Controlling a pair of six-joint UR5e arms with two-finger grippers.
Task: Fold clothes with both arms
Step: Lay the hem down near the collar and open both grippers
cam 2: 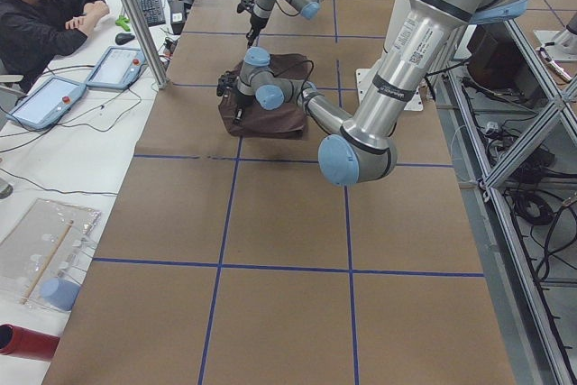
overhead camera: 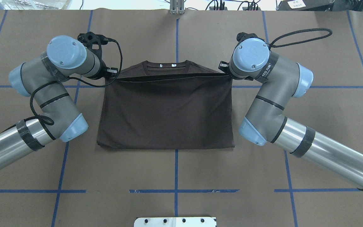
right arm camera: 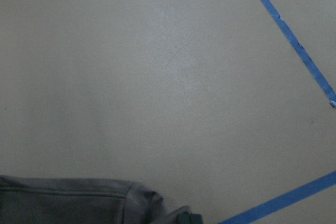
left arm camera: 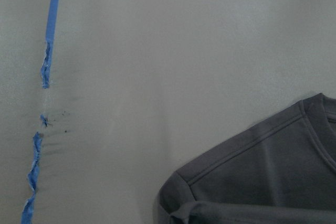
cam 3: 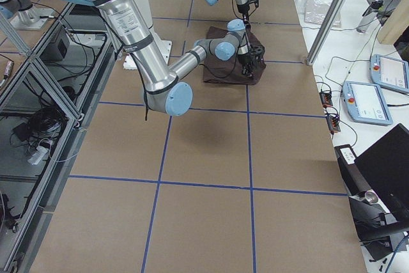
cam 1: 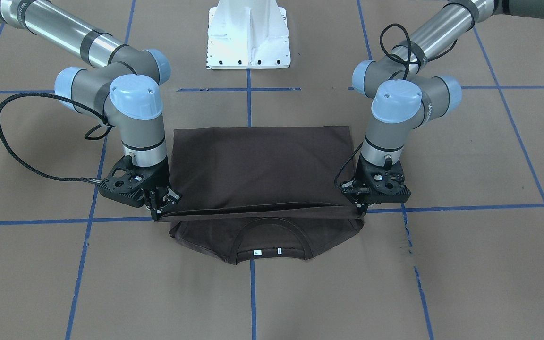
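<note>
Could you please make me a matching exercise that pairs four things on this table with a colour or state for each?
Things:
1 shirt
2 tape
3 tags
4 left claw

Colour or state:
a white
b shut on the shirt's edge
c dark brown
d blue

Pairs: 1-c; 2-d; 3-a; 4-b
</note>
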